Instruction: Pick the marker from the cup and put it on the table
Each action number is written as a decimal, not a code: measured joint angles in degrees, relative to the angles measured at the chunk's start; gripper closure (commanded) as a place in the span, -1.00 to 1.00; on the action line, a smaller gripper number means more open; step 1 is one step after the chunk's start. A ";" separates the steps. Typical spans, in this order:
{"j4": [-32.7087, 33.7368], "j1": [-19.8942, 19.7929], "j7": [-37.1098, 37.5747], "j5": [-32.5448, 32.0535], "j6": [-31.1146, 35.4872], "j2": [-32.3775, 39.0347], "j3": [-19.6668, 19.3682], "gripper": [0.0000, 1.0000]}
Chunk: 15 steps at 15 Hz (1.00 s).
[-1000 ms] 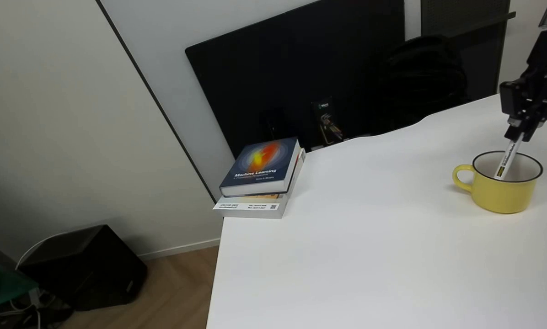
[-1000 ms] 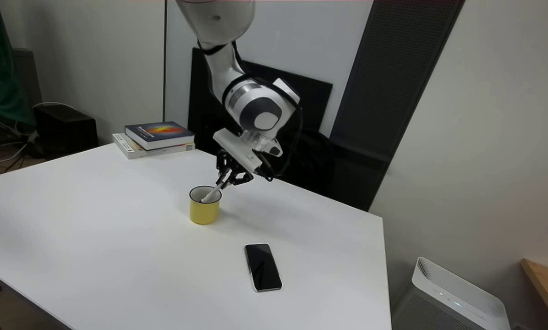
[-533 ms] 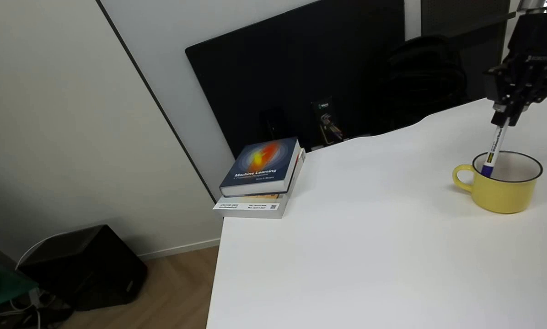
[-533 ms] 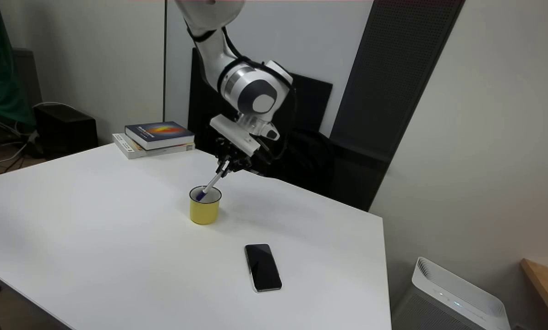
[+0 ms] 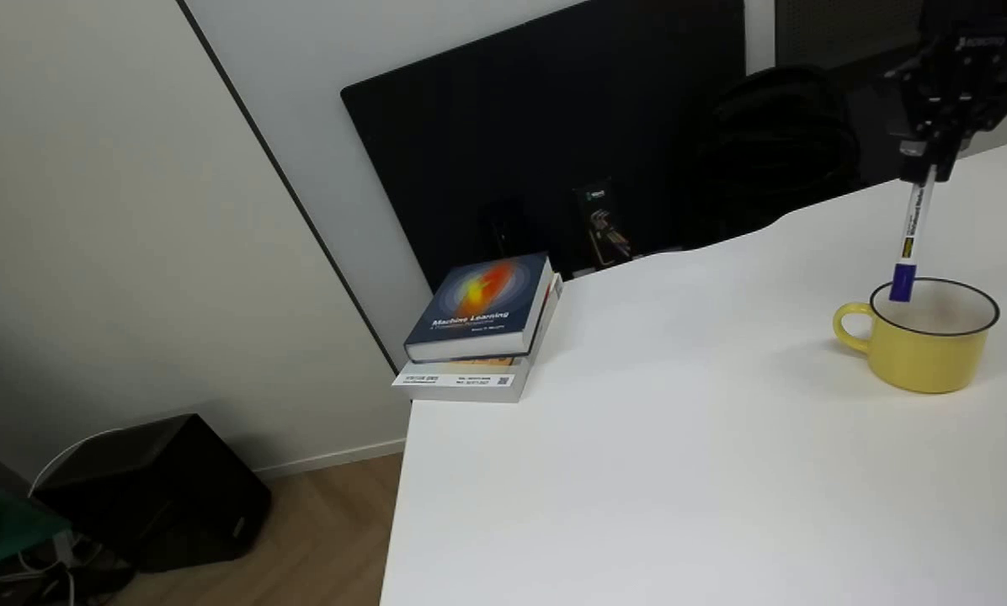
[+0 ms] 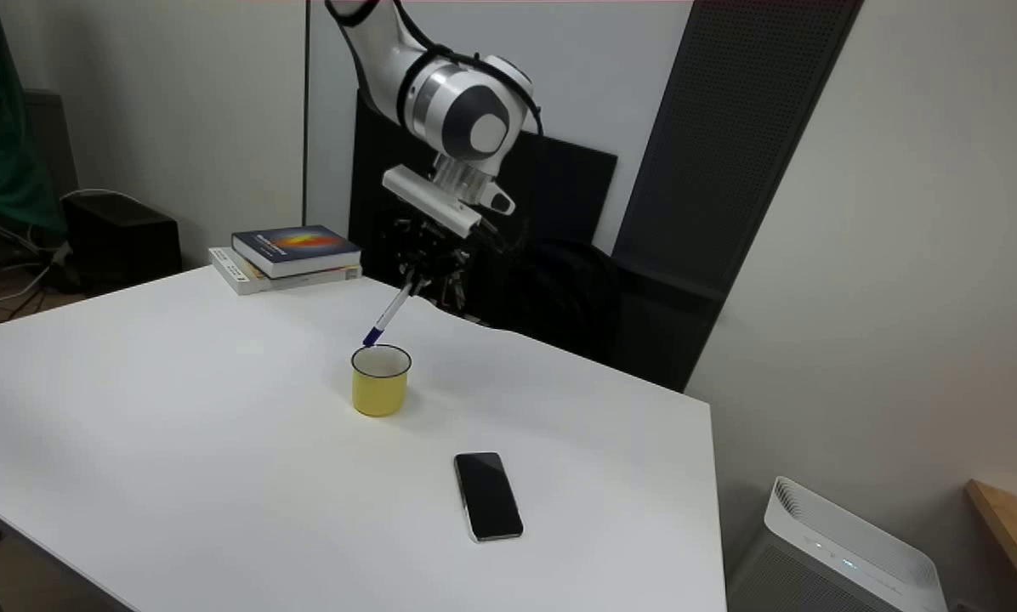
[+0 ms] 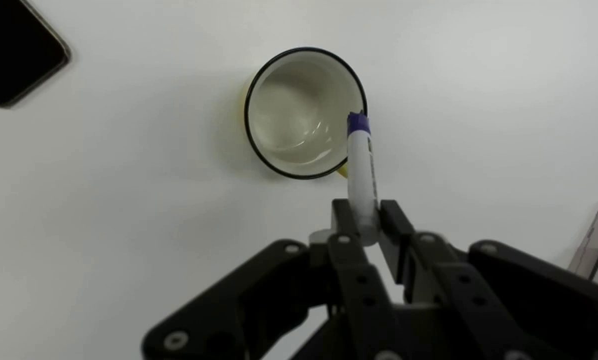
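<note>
Our tool (image 7: 366, 212) grips the marker (image 7: 362, 165) at the mouth of the cup (image 5: 927, 364)

We see the tool's fingers (image 7: 398, 220) pressed on either side of the marker, near its pale upper end. The arm (image 6: 466, 110) reaches in from above, and the marker slants downward with its purple cap (image 6: 372, 337) lowest. In all three views the cap overlaps or meets the dark rim (image 7: 305, 177) of the cup; whether the two touch, or any of the cap dips below the rim, we cannot tell. The cup, yellow outside and pale inside, stands upright on the white counter (image 5: 638, 471). We find its handle (image 5: 849, 326) sticking out to the left in an exterior view. A phone (image 6: 488, 495) lies flat on the counter, dark screen up, apart from the cup. At the counter's edge a blue book (image 5: 478, 307) rests on a pale book (image 5: 457, 383), well away from the cup. Behind the counter we make out a large black panel (image 5: 537, 118) and a dark bag (image 5: 781, 126). A black box (image 5: 154, 497) sits on the wooden floor (image 5: 335, 522) near a green cloth (image 6: 2, 136), and a white machine (image 6: 857, 544) stands beside the counter
</note>
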 measured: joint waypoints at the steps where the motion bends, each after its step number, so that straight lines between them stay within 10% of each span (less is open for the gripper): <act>1: 0.11 0.41 0.85 -0.93 -1.82 -0.73 -0.36 0.91; 15: -10.15 -0.99 2.89 -2.43 -18.51 -7.27 -4.06 0.91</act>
